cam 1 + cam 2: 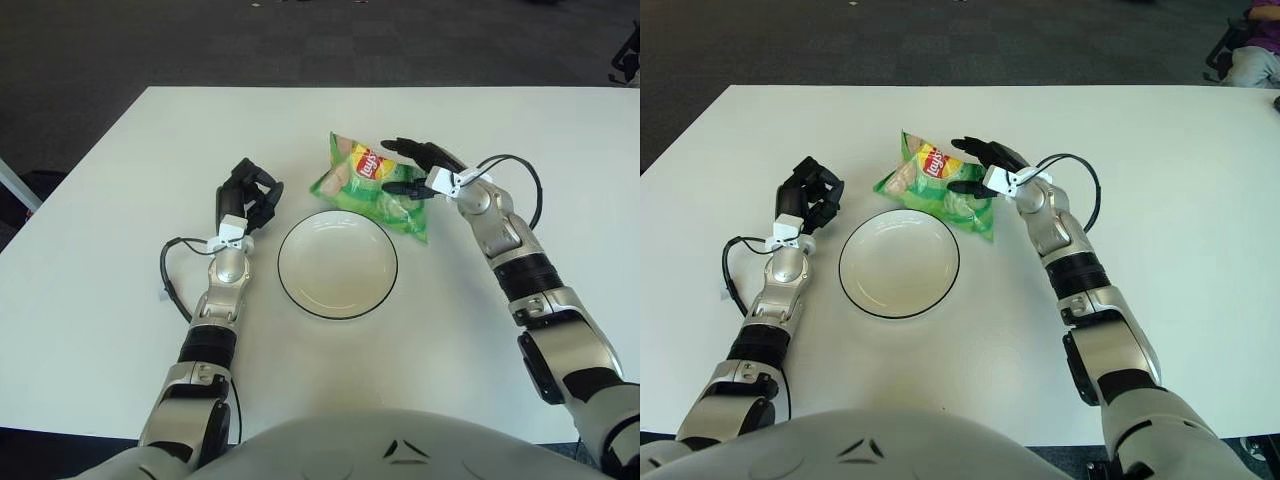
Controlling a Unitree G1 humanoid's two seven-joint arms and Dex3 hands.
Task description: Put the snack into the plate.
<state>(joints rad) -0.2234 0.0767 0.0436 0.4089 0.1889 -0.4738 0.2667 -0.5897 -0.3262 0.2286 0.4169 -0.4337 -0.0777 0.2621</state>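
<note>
My right hand point(415, 170) is spread wide over the green snack bag point(368, 185), above the white plate point(337, 263) at center; my left hand point(248, 195), left of the plate, is curled and holds nothing.

Both eyes sit on the robot's head, side by side, looking forward and down at the white table point(110, 330). They share nearly the whole table, up to its far edge.

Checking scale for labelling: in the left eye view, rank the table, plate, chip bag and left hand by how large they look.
1. Table
2. Plate
3. Chip bag, partly covered by the right hand
4. Left hand, fingers curled, left of the plate
</note>
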